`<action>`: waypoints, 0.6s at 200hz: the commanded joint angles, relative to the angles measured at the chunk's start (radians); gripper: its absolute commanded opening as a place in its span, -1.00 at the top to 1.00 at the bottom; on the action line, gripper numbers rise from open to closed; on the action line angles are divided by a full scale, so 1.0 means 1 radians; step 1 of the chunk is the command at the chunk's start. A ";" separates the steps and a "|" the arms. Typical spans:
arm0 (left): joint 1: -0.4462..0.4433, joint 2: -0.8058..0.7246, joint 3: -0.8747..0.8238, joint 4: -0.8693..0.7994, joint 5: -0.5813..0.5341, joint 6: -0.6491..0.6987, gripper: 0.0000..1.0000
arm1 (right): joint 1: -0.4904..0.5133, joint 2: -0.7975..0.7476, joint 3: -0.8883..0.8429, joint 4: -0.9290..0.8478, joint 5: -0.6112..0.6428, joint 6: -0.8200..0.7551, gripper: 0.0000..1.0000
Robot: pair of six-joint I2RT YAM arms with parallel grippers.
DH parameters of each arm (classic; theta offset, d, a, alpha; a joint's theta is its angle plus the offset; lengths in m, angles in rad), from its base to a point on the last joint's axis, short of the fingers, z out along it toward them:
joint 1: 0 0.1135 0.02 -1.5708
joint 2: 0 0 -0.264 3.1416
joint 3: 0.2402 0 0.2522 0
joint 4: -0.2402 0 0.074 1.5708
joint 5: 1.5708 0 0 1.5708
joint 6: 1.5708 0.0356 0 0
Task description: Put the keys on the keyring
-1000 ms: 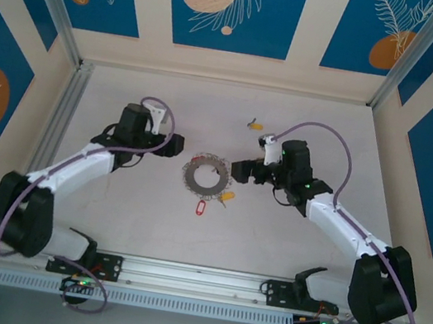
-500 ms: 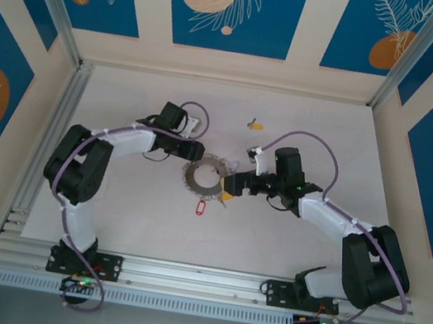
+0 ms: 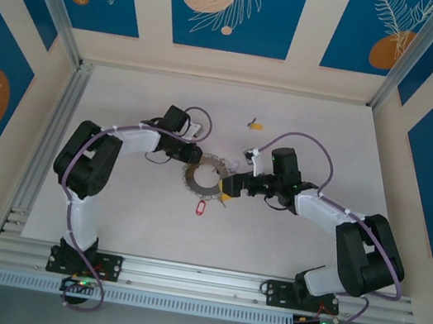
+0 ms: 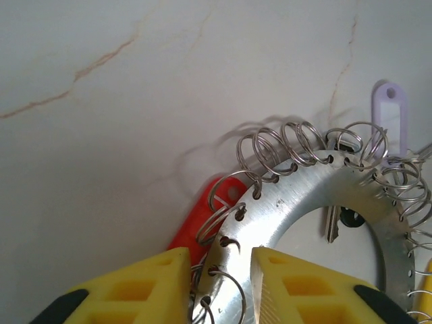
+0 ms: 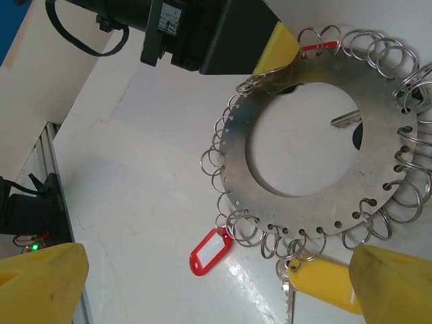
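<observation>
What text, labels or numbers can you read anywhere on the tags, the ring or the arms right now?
No legible text anywhere.
Red tag: white insert, blank.
Purple tag: insert looks blank.
Grey sticker on the black housing: marks too blurred to read.
Keyring: bare metal, no engraving visible.

A robotics lab cell: a pale marbled table [image 3: 118,220]; aluminium rails [image 3: 196,276] along its near edge and left side; two cabled arms [image 3: 86,164] bolted at that near edge; cream walls [image 3: 309,27] with blue leaf-printed panels [image 3: 258,18] enclosing it.
</observation>
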 commanded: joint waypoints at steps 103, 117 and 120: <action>-0.021 -0.023 -0.008 -0.067 -0.041 0.056 0.54 | 0.017 -0.023 0.039 -0.003 -0.014 -0.004 -0.99; -0.028 -0.028 -0.008 -0.083 -0.068 0.070 0.51 | 0.016 -0.033 0.038 -0.004 -0.009 -0.008 -0.98; -0.029 -0.030 -0.007 -0.086 -0.074 0.072 0.51 | 0.016 -0.036 0.037 -0.004 -0.008 -0.007 -0.99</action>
